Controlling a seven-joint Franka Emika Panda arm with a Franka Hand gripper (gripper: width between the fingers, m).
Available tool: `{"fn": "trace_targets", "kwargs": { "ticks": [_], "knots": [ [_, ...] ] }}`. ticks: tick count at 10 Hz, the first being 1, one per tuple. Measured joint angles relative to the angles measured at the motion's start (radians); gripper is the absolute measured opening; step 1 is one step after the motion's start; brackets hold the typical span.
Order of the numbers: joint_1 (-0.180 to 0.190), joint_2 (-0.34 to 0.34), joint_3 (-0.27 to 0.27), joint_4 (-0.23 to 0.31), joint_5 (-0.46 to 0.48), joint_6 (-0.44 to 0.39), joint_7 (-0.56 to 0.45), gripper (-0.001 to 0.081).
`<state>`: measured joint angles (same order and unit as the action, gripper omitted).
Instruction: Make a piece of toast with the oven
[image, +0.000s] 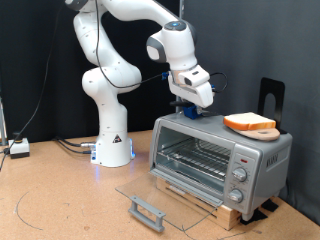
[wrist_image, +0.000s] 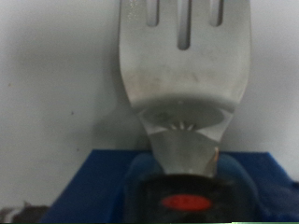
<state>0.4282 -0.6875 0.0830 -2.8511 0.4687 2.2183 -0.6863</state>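
While over oven (image: 220, 158) top, gripper (image: 191, 110) w/ spatula (wrist_image: 185, 65).

Exterior faces oven (image: 215, 160) front; wrist close on spatula (wrist_image: 187, 65)

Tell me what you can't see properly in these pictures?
- End effector: in the exterior view its fingers are too small and dark to tell open from shut.
- Spatula: the wrist view cuts off its slotted blade at the picture's edge.
- Oven knobs: too small to read in the exterior view.
- Piece of toast: its underside doesn't show.
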Motion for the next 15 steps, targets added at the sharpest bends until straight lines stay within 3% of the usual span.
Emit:
{"fn": "trace_targets", "kwargs": {
  "ticks": [4,5,6,7,8,9,15],
  "knots": [
    [-0.001,0.000,0.000,0.000,0.000,0.002,0.001,0.0466],
    [-0.002,0.000,0.000,0.000,0.000,0.004,0.002,0.0599],
    [-0.003,0.000,0.002,0.000,-0.002,0.009,0.005,0.0599],
    [-0.007,0.000,0.008,0.000,-0.006,0.010,0.007,0.0725],
    [-0.011,0.000,0.014,-0.001,-0.013,0.010,0.008,0.0725],
    [-0.014,0.001,0.021,-0.001,-0.025,0.009,0.010,0.0795],
    [-0.015,0.011,0.046,-0.001,-0.032,0.008,0.044,0.0804]
  ]
}}
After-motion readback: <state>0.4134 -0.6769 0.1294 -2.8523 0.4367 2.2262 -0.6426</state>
